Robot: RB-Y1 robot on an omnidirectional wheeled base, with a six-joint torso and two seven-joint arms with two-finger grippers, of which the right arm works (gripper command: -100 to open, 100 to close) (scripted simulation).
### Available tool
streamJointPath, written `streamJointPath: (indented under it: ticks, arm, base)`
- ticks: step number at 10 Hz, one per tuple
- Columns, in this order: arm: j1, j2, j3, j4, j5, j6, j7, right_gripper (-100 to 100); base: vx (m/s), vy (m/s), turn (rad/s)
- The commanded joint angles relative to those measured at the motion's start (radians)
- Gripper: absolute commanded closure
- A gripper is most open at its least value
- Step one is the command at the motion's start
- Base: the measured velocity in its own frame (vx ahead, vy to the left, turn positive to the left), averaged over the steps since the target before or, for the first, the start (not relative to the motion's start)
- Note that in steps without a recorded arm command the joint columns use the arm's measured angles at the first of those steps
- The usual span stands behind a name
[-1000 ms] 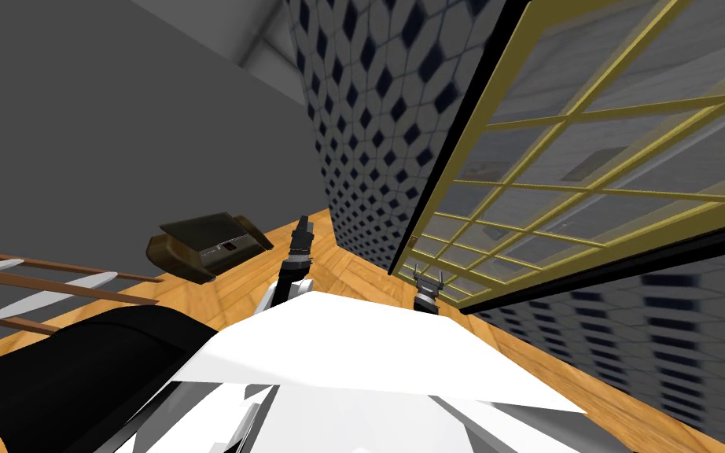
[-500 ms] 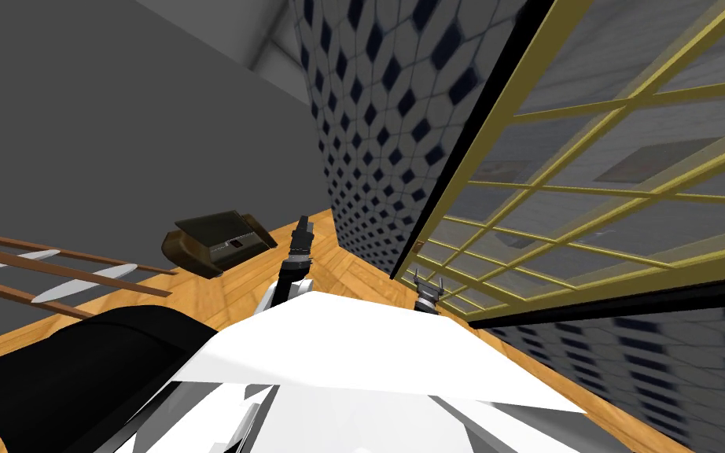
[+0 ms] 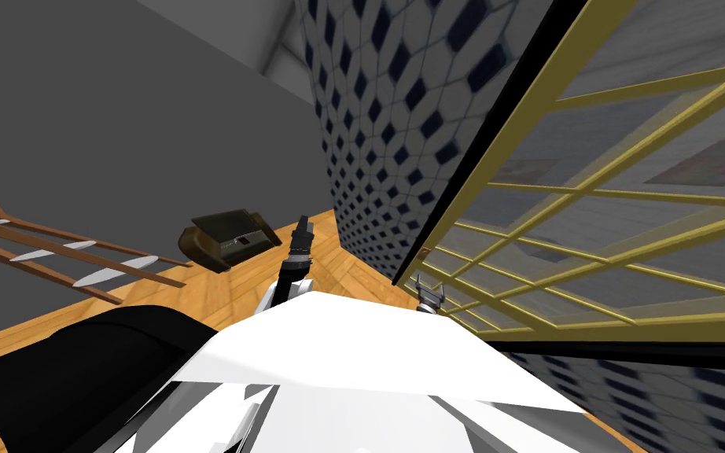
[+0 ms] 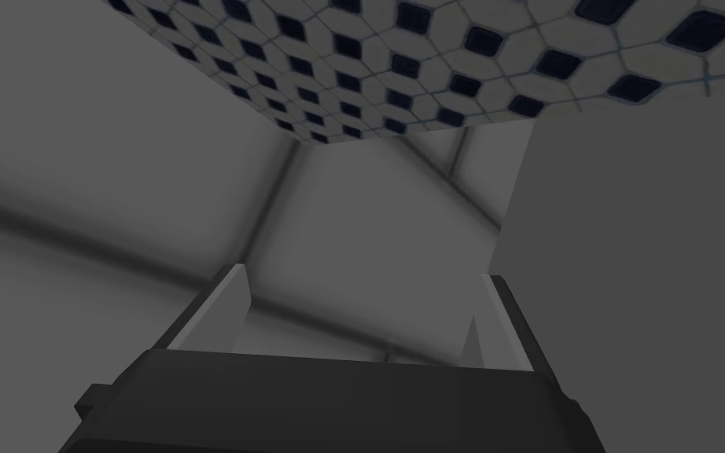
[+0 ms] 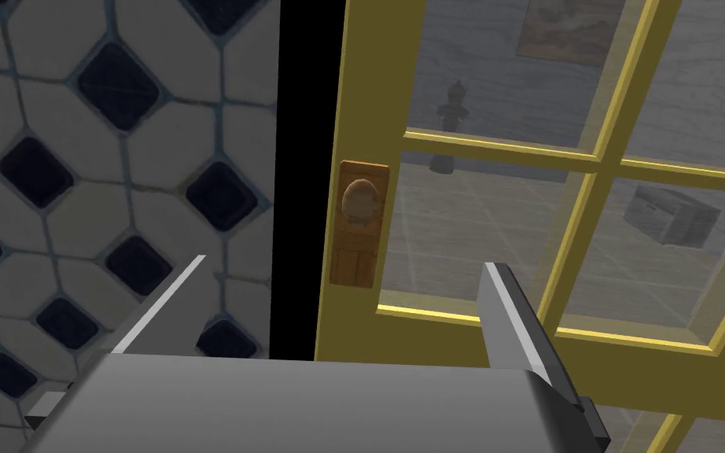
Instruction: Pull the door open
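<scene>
A yellow-framed glass door (image 3: 589, 197) stands at my right, set in a wall of white and dark-blue tiles. Its brown knob (image 5: 360, 198) sits on a brown plate (image 5: 357, 259) at the door's edge, beside a black area along the jamb. My right gripper (image 5: 345, 283) is open and points at the knob from a short way off, touching nothing; it stands low against the door frame as my right gripper (image 3: 428, 293) in the head view. My left gripper (image 4: 361, 307) is open and empty, raised ahead as my left gripper (image 3: 303, 224).
A dark brown box-like object (image 3: 223, 236) lies on the wooden floor (image 3: 196, 295) ahead to the left. A brown rack with light slats (image 3: 62, 255) leans at the far left. A grey wall (image 3: 117, 118) closes the left side.
The whole head view has shifted: I have turned and come closer to the door, which now looms larger. The box and rack have slid right in view. The arms keep their pose.
</scene>
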Motion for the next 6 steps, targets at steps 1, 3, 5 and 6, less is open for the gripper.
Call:
streamJointPath:
  ticks: [1,3,5,6]
  arm:
    - [-0.007,-0.007,0.013,0.039,-0.039,-0.014,-0.031,-100]
    - [-0.009,-0.01,0.018,0.053,-0.052,-0.019,-0.042,-100]
    - [-0.014,-0.019,0.033,0.096,-0.092,-0.036,-0.077,-100]
    - [-0.017,-0.024,0.041,0.119,-0.113,-0.045,-0.096,-100]
  base:
    - [0.114,-0.029,0.133]
    - [0.079,-0.032,0.056]
    - [0.096,-0.052,0.132]
    - [0.136,-0.063,0.106]
